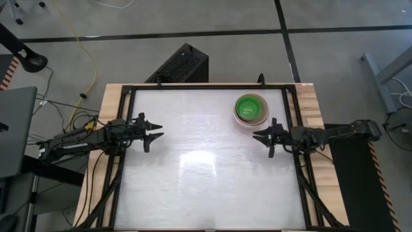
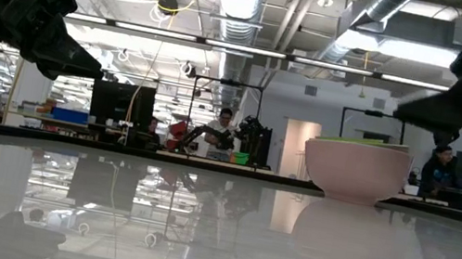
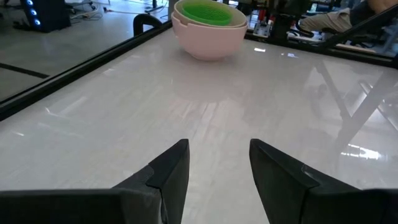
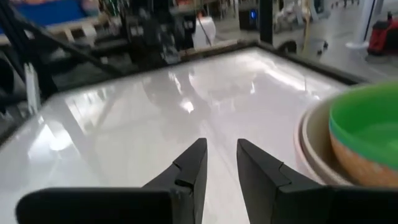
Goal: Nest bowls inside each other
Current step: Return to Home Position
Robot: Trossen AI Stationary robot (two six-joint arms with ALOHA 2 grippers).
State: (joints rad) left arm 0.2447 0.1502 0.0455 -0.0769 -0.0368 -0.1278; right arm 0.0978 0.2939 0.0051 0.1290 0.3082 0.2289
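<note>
The bowls stand nested in one stack [image 1: 250, 109] at the table's far right, resting on the base of the pale outer bowl [image 2: 355, 174]. A bright green bowl [image 3: 208, 12] sits innermost. An orange wall [image 4: 357, 163] shows under its rim, inside a beige rim [image 4: 311, 146]. My right gripper [image 1: 256, 135] hovers open just near of the stack, fingers level and pointing toward the table's left, with nothing between them [image 4: 221, 144]. My left gripper [image 1: 156, 131] waits open at the table's left side, pointing right [image 3: 219, 146].
A black metal frame [image 1: 288, 103] rims the glossy white tabletop [image 1: 206, 174], with wooden strips outside it. A black box [image 1: 183, 63] stands beyond the far edge. The middle and near part of the top lie bare between the two arms.
</note>
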